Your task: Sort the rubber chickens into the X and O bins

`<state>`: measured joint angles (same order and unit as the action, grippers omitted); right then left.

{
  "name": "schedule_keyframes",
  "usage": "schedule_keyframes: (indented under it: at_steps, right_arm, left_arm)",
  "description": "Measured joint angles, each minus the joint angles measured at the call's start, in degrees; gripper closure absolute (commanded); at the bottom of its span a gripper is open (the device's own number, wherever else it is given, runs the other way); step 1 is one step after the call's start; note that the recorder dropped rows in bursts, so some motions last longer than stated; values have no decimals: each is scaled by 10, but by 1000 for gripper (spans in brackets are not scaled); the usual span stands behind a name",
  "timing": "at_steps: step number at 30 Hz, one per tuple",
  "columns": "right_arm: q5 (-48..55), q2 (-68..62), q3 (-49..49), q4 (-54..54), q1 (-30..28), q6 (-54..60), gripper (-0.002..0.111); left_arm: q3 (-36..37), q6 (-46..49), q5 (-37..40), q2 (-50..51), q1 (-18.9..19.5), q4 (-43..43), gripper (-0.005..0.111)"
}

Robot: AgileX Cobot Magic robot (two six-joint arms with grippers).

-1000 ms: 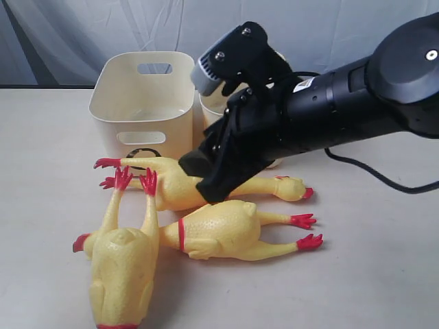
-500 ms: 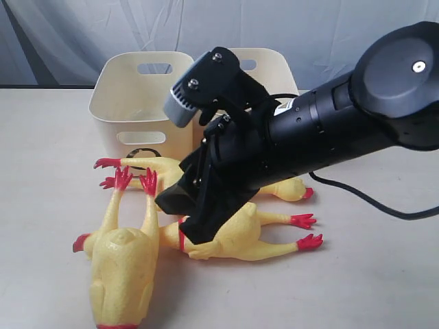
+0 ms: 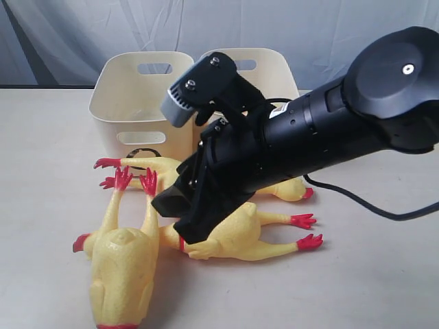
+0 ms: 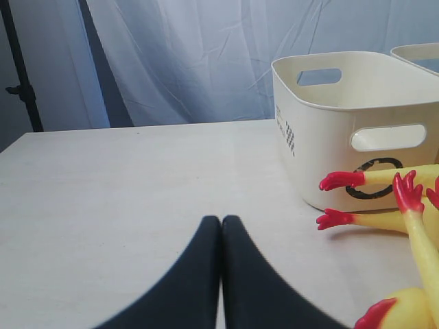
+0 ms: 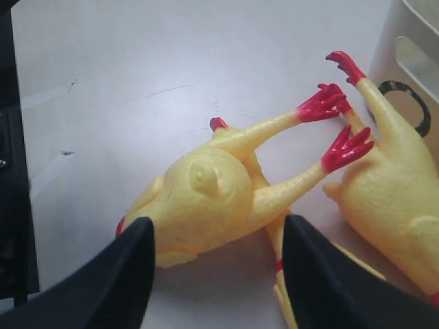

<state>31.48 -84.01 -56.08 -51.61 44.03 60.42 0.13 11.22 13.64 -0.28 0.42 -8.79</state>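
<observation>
Looking across a pale cream matte tabletop (image 3: 55, 137) toward a backdrop of creased blue-grey cloth (image 3: 68, 34). Far left, in the left wrist view only, a thin black stand pole (image 4: 17, 68) against that cloth. Low over bare table, the left gripper (image 4: 221, 223), black fingers pressed flat together, clenched on nothing. Next, upright at the back, a cream plastic tub marked with a black O (image 3: 140, 103), with rounded corners and handle slots. Just beside it to the right, a second cream tub (image 3: 264, 65), largely hidden behind the arm, its mark not visible. Lying together before the O tub, three yellow rubber chickens with red feet. Nearest the camera at left, the front chicken (image 3: 122, 271), feet toward the tubs. Across the centre, the middle chicken (image 3: 236, 236), red neck band, feet to the right. Just before the O tub, the rear chicken (image 3: 161, 178). Hanging over the middle chicken, the right gripper (image 3: 177, 219), black jaws part open, grasping nothing. Far right, a black cable (image 3: 384, 211) hanging from the right arm above the table.
</observation>
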Motion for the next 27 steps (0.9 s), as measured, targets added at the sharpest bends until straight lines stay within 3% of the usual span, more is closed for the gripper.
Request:
schedule_keyframes:
  at_steps: [11,20,24,27]
  right_arm:
    - [1,0,0,22,0,0,55]
    - [21,23,0,154,0,-78,55]
    - [32,50,0,263,0,-171,55]
    - [42,70,0,358,0,-241,55]
  left_arm:
    - [0,-1,-5,0,0,-9,107]
    - [0,-40,-172,0,0,-320,107]
    - [-2,-63,-218,0,0,-384,107]
    - [-23,-98,-198,0,0,-395,107]
